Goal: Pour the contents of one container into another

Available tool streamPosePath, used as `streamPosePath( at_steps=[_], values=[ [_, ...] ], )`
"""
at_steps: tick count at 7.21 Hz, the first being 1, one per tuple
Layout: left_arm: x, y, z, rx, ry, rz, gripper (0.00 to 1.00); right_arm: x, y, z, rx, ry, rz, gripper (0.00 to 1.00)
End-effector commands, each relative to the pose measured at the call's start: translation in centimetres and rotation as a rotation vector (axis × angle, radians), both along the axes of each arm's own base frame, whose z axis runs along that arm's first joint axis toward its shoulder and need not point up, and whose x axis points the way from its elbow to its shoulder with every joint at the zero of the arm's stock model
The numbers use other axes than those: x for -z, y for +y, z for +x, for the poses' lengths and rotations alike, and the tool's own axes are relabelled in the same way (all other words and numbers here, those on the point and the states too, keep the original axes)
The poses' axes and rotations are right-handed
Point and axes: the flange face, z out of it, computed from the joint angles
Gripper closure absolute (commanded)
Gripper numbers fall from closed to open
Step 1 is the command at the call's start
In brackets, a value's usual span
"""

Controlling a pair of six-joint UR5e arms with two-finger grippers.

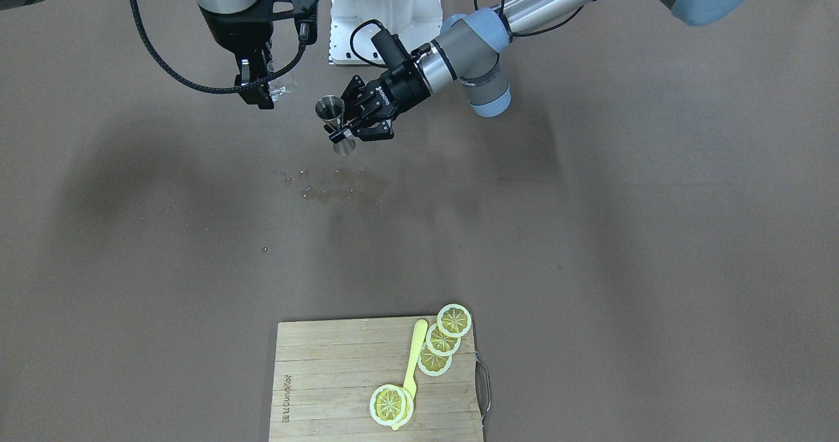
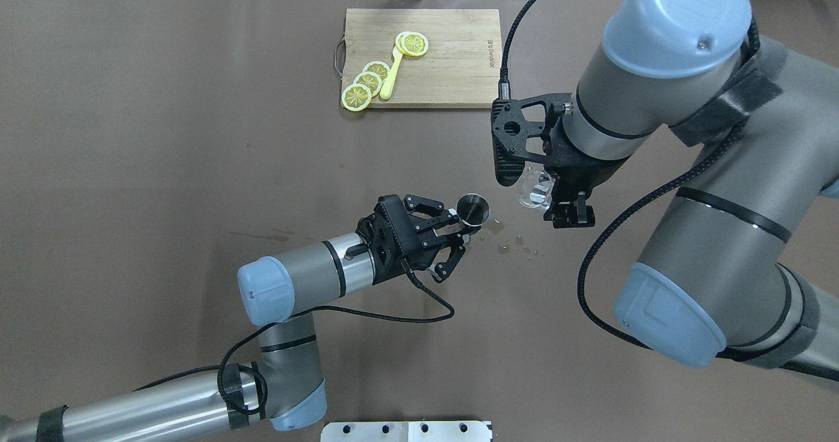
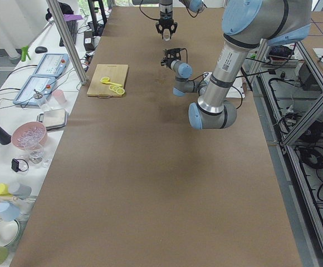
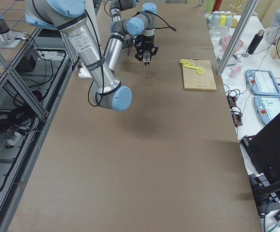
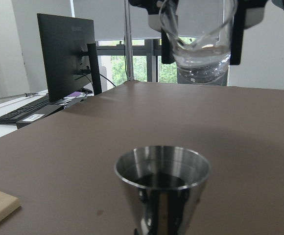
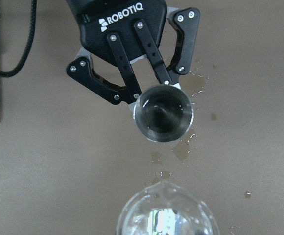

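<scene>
While jigger (image 2: 472,208), glass (image 2: 534,190) hang gripped, puddle (image 1: 341,189) nearby, cutting board (image 2: 452,68) apart.

Left arm (image 2: 308,278): reached in low from the robot's left, elbow bent, forearm running toward the middle of the desk.
Left wrist: lay close to level, aimed across at the other arm.
Left pincer (image 2: 463,227): fingers clamped on a jigger (image 2: 472,208) — held upright.
Right arm (image 2: 675,68): arched high, wrist pointing down.
Right pincer (image 5: 201,46): fingers gripped both sides of a glass (image 2: 534,189) — higher than the left pincer, just beside it.
</scene>
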Motion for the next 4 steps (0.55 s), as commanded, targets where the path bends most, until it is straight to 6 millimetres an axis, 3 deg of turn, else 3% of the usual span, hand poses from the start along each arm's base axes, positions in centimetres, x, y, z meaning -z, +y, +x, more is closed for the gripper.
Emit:
streamPosePath(
  at_steps=[1, 4],
  values=[
    [0.0, 0.0, 0.0, 0.0, 0.0, 0.0, 1.0, 0.46, -0.22, -1.0, 0.008, 0.03, -0.023, 1.0],
    [0.06, 0.01, -0.04, 0.0, 0.001, 0.001, 1.0, 1.25, -0.08, -1.47, 0.006, 0.082, -0.042, 1.0]
  ],
)
